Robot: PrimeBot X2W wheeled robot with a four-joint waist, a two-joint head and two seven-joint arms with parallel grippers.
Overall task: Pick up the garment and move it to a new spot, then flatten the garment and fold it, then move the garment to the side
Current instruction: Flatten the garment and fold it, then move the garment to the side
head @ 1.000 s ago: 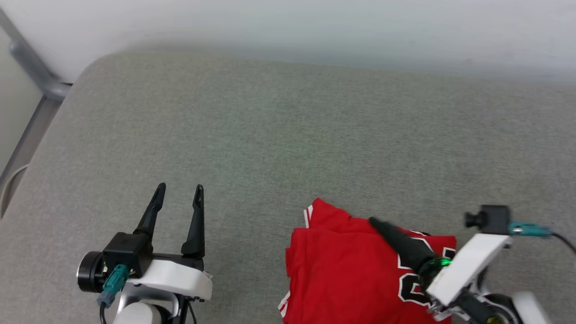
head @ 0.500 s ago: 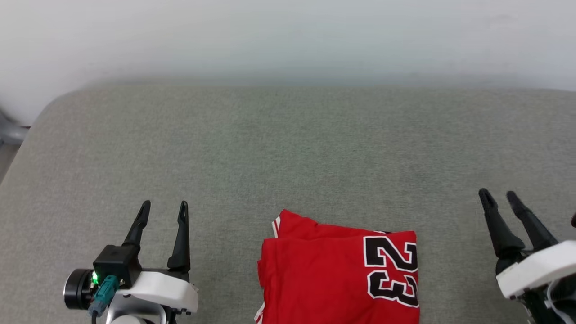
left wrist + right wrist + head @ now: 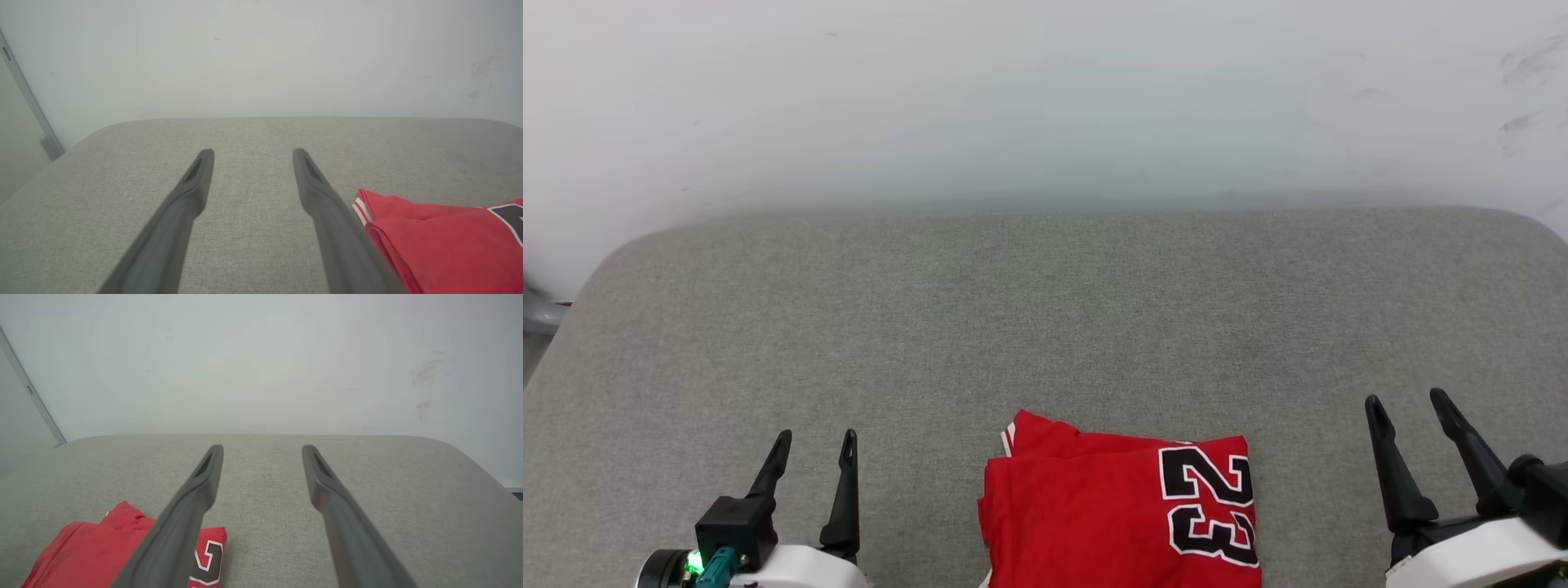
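My left fingers (image 3: 844,490) and right fingers (image 3: 1392,465) are spread, empty, flanking the folded red 23 jersey (image 3: 1086,523) on grey upholstery (image 3: 1045,327).

long black tapered fingers (image 3: 772,467); white wrist shells (image 3: 1478,557); teal connector (image 3: 713,569), green light (image 3: 694,561) on left

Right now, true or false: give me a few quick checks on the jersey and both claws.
The garment lies folded on the grey cushion. True.
The left claw is shut on the garment. False: it is open, empty, and apart from it.
The right claw is open and holds nothing. True.
The garment's numerals are hidden underneath. False: the 23 shows on top.
In the head view the garment lies between the two claws. True.
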